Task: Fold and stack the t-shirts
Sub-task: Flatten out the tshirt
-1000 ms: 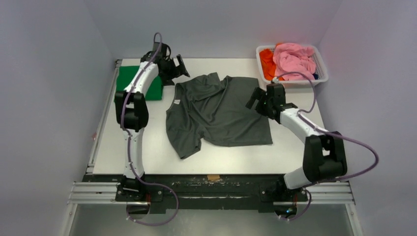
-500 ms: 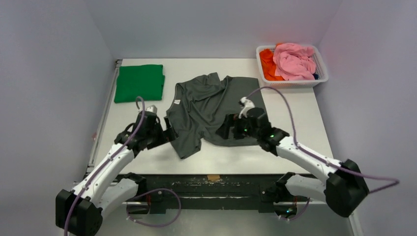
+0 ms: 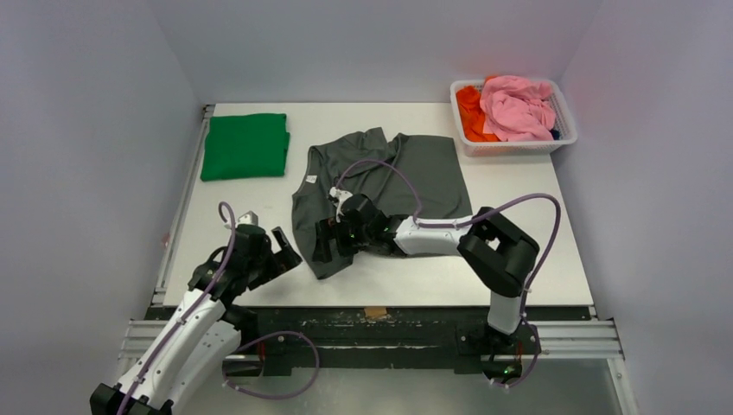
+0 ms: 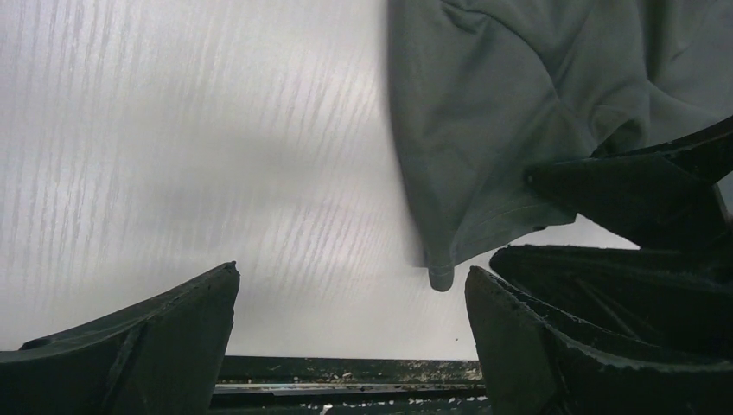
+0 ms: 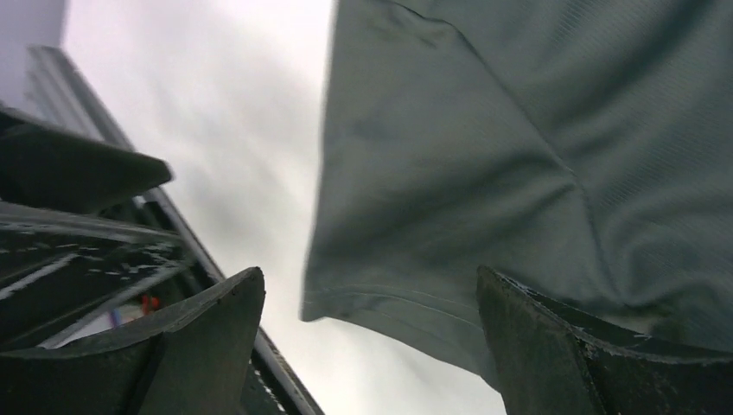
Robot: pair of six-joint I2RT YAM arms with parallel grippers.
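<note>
I've both jaws wide open, holding nothing: right gripper over the grey shirt's near sleeve, left gripper just beside that sleeve, green shirt well beyond it.

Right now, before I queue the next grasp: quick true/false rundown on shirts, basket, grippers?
1. The green shirt lies folded at the far left of the table. True.
2. The grey shirt is stacked on the green shirt. False: it lies spread and rumpled mid-table, apart from it.
3. The basket is empty. False: it holds pink and orange cloth.
4. The left gripper and right gripper are both open. True.
5. The left gripper holds the grey shirt. False: it is over bare table beside the shirt's near corner.
</note>
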